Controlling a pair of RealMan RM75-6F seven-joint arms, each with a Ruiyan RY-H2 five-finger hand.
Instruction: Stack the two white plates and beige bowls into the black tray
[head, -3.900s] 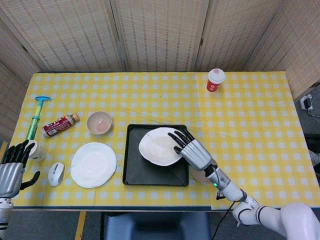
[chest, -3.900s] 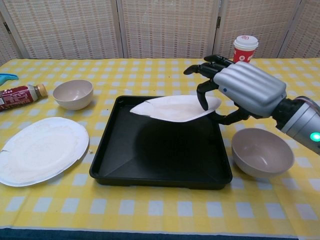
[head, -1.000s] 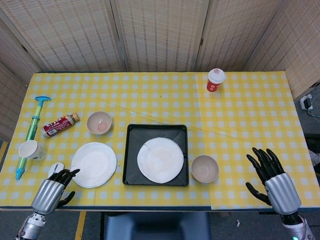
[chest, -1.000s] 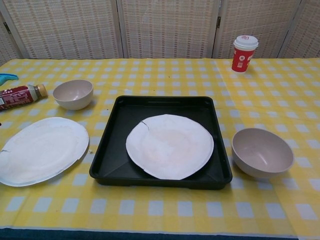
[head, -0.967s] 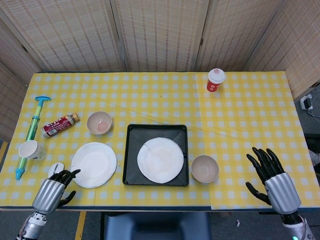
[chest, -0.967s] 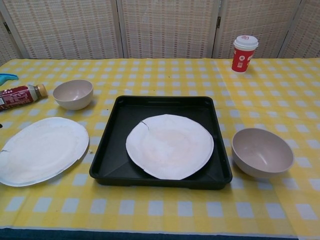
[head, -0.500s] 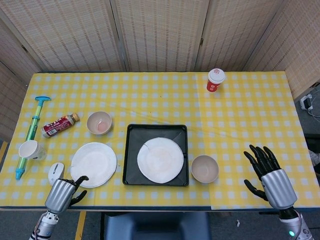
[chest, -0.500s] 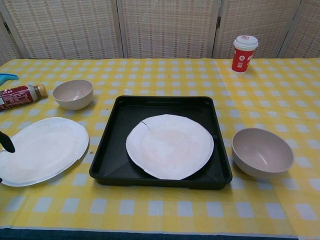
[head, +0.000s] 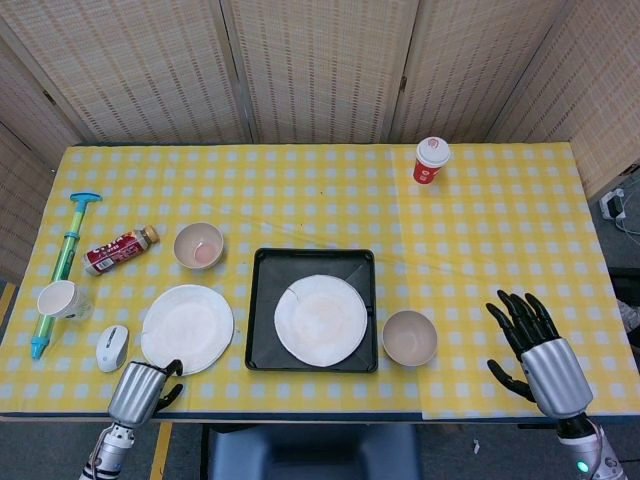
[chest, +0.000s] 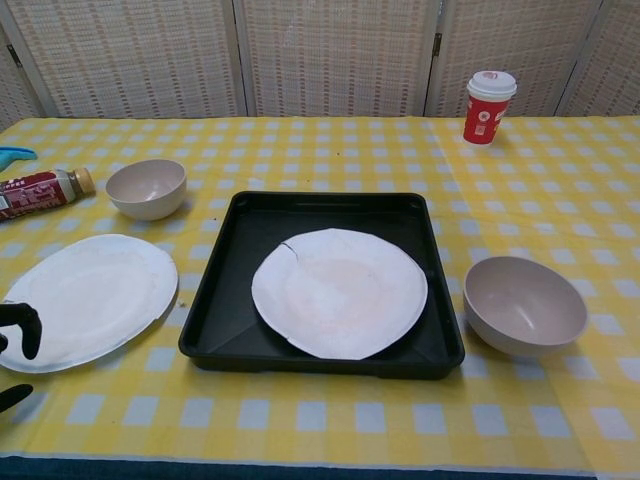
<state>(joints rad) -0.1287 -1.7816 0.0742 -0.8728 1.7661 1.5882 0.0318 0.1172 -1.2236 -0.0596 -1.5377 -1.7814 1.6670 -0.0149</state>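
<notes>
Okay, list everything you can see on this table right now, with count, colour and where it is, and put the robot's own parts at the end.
tray: one, black, centre front of the table.
plates: two, white; one in the tray, one on the cloth left of the tray.
bowls: two, beige; one right of the tray, one behind the left plate.
paper cup: one, red and white, far right.
bottle: one, red label, lying at the left.
syringe-like pump: one, green and blue, far left.
small cup: one, white, far left.
computer mouse: one, white, left of the plate.
tablecloth: one, yellow checked.
left robot hand: at the near edge, by the left plate.
right robot hand: fingers spread, near right, holding nothing.
</notes>
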